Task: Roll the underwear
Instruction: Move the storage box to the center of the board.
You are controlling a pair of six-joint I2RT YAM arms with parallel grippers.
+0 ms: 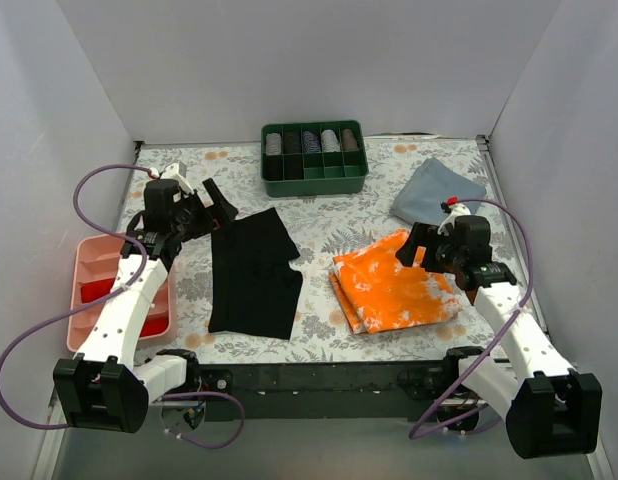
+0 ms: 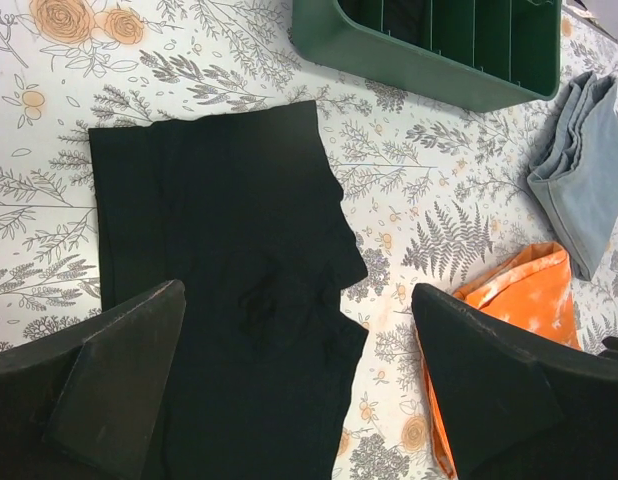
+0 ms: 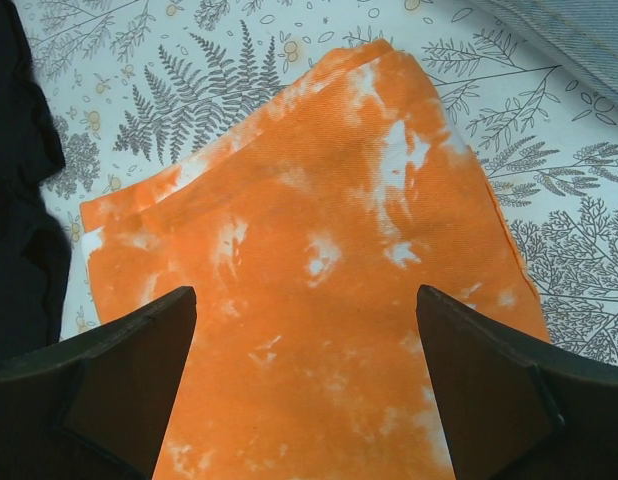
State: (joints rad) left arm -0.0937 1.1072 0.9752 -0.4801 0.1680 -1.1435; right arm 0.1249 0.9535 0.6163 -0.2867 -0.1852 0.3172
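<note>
Left wrist: underwear (image 2: 219, 200) partly behind left end effector (image 2: 297, 295)

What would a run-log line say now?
stage: not started | black fabric underwear: unrolled | left gripper: open, near it | right gripper: open, near orange-and-white patterned cloth

Floral table (image 1: 189, 290) bears black underwear (image 1: 252, 275), orange cloth (image 1: 394, 285), grey-blue cloth (image 1: 434, 190), green tray (image 1: 314, 186), pink tray (image 1: 89, 255).

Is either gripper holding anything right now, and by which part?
Nothing is held: left gripper open above the black underwear; right gripper open above the orange-and-white cloth.
</note>
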